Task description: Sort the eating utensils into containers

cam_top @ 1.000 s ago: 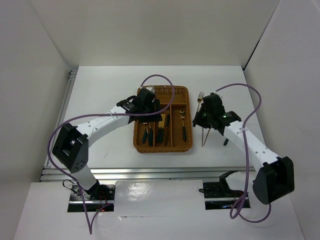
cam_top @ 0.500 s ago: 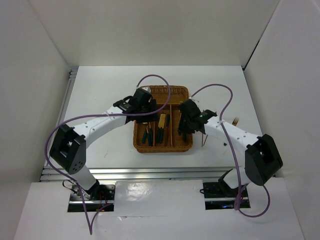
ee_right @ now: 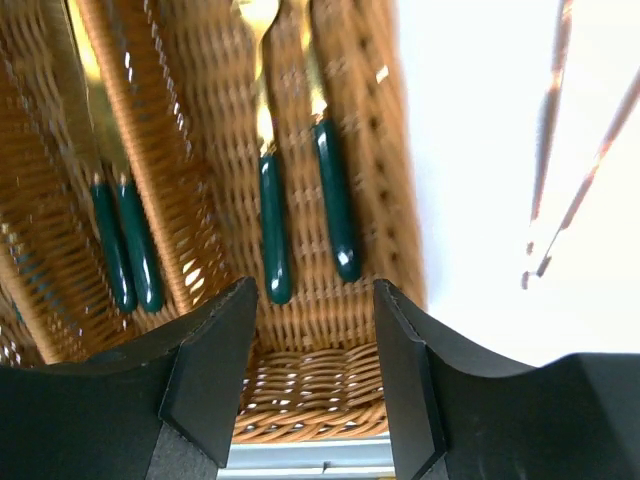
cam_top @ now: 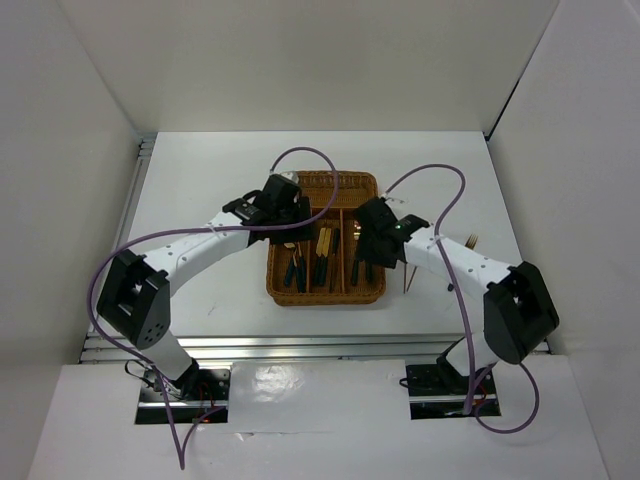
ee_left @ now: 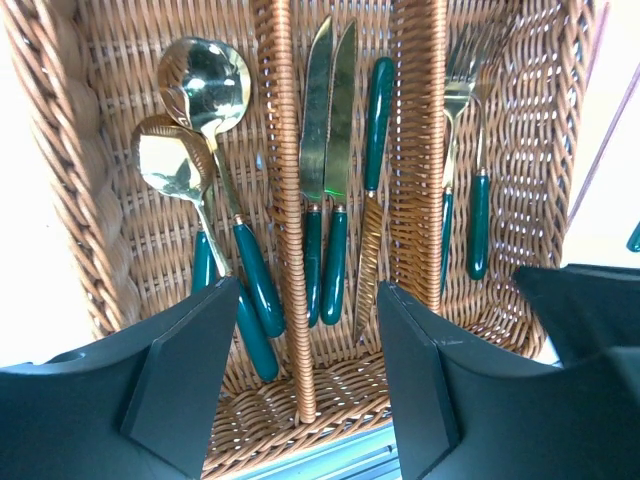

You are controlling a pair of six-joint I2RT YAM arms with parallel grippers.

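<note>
The brown wicker tray sits mid-table. In the left wrist view its slots hold three gold spoons, three knives and two forks, all with dark green handles. My left gripper hovers open and empty over the tray's left side. My right gripper hovers open and empty over the right slot, above the two forks. Thin tan chopsticks lie on the white table right of the tray, also in the top view.
The tray's crosswise slot is at its far end, partly under a purple cable. A metal rail runs along the table's near edge. White walls close in on both sides.
My right gripper moved left from beside the tray, where it held a gold-headed utensil, to over the right slot. Two forks lie there now. My left gripper shifted slightly left.
</note>
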